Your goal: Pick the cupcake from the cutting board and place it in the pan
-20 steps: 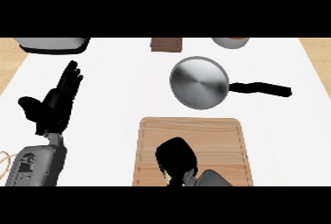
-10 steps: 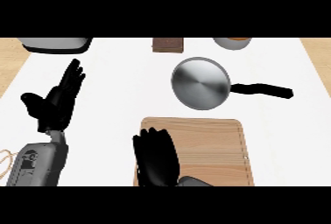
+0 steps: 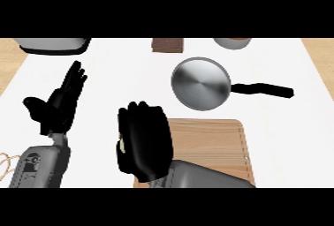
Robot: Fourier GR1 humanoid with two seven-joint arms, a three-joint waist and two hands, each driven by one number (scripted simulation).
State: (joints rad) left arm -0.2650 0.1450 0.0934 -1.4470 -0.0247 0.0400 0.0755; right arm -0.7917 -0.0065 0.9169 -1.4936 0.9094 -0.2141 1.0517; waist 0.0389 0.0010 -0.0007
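Two hands in shot over the white desk [image 3: 98, 53]. Right hand [image 3: 145, 139] sits above the left edge of the cutting board [image 3: 209, 145], back of the hand facing up, fingers curled downward over something. A pale sliver peeks out at the thumb side; that is probably the cupcake [image 3: 122, 145], though the hand hides nearly all of it, so I can only say it appears to be clasped there at the board's left rim. Grey forearm runs off the lower edge across the board.

Pan [image 3: 201, 83] lies further back, just beyond the board's far edge and apart from it, its round steel bowl showing nothing inside, black handle [image 3: 264, 89] pointing right.

Left hand [image 3: 57, 103] rests at the left side, fingers straight and spread, pointing up, touching nothing.

Along the far edge: a grey container [image 3: 52, 43] at the left corner, a brown block [image 3: 168, 44] in the middle, and a small grey bowl [image 3: 232, 43] with a brownish inner rim; contents too cropped to tell
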